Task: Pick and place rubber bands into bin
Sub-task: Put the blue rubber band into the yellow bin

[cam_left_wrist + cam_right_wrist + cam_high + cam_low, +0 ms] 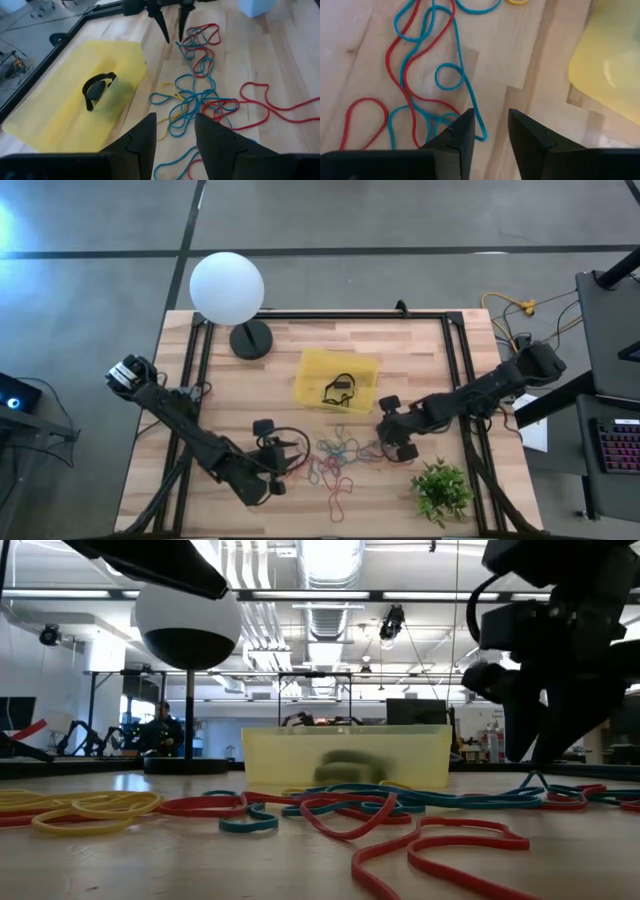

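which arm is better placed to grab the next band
Probably the right: its open, empty claw hangs right over a blue band, beside the bin. The left claw, also open, sits farther back.

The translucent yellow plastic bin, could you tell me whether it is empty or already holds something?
Not empty. The translucent yellow plastic bin holds a black strap with a dark block on it; the left wrist view shows a black loop inside.

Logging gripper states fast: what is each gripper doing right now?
Left gripper: open, holding nothing, above the rubber bands.
Right gripper: open, holding nothing, over the table beside the bin.
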